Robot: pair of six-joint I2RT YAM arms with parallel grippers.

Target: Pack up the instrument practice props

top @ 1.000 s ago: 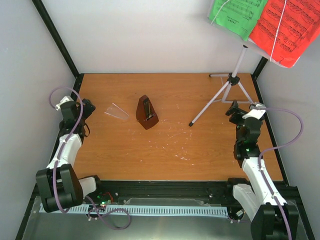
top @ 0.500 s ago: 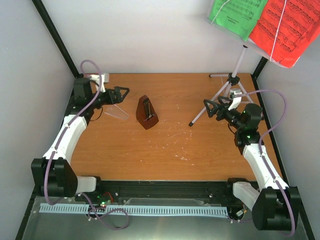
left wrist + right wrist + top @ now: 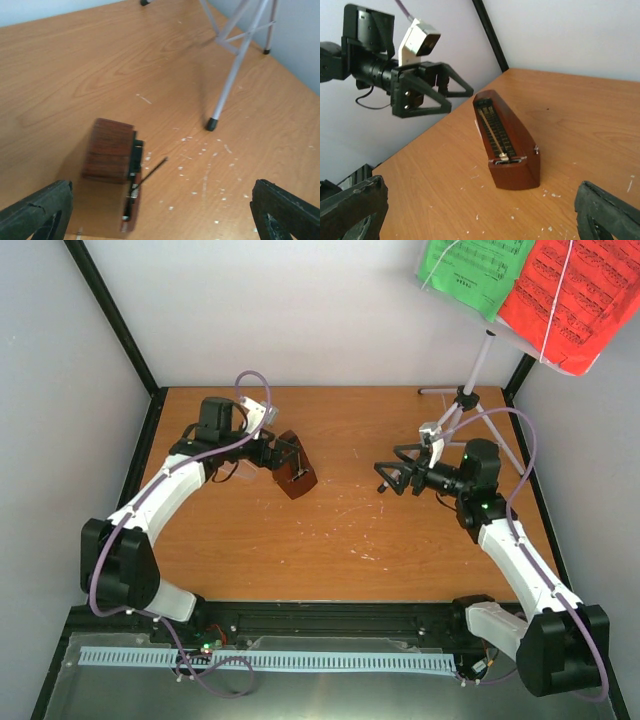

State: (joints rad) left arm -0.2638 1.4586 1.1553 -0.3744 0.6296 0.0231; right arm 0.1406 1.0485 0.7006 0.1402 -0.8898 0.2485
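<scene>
The dark brown pyramid metronome (image 3: 297,478) stands left of centre with its front open and its pendulum showing; it also shows in the left wrist view (image 3: 111,152) and the right wrist view (image 3: 509,145). My left gripper (image 3: 286,454) is open and empty, just above and behind the metronome, not touching it. My right gripper (image 3: 390,476) is open and empty, facing the metronome from the right. The white tripod music stand (image 3: 459,402) stands at the back right. A green sheet (image 3: 474,270) and a red sheet (image 3: 568,295) lie on its plate. The clear cover is partly hidden by my left arm.
One tripod leg ends in a black foot (image 3: 212,123) close behind my right gripper. A black frame post (image 3: 110,315) runs along the back left. White walls close in the table (image 3: 330,540) on three sides. White specks dot the wood.
Both arms have swung inward towards the metronome. The left gripper went right, past the clear cover, to the metronome. The right gripper went left, away from the tripod.
</scene>
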